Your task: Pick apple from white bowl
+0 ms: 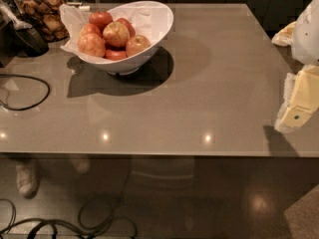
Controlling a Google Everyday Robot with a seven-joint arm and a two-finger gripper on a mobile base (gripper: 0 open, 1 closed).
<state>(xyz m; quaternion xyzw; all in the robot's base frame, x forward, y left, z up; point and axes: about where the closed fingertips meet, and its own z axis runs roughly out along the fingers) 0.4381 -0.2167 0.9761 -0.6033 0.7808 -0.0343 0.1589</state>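
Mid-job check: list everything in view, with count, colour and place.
glossy white bowl: one, white, far left part of the table
round apples: about six, red-orange to yellowish, in the bowl
clear snack jar: one, brown contents, far-left corner
thin black cable: one, black, table's left edge
glossy grey-brown table: one, across the view
dark floor cables: several, black, bottom left
gripper: one, pale yellow and white, view's right edge, at the table's side

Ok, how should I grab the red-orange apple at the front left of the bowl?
Come straight down from above and close across the apple at its widest part. It sits against the low near rim of the bowl with other apples pressed behind and beside it, so only its top is free. The gripper hangs at the table's right edge.
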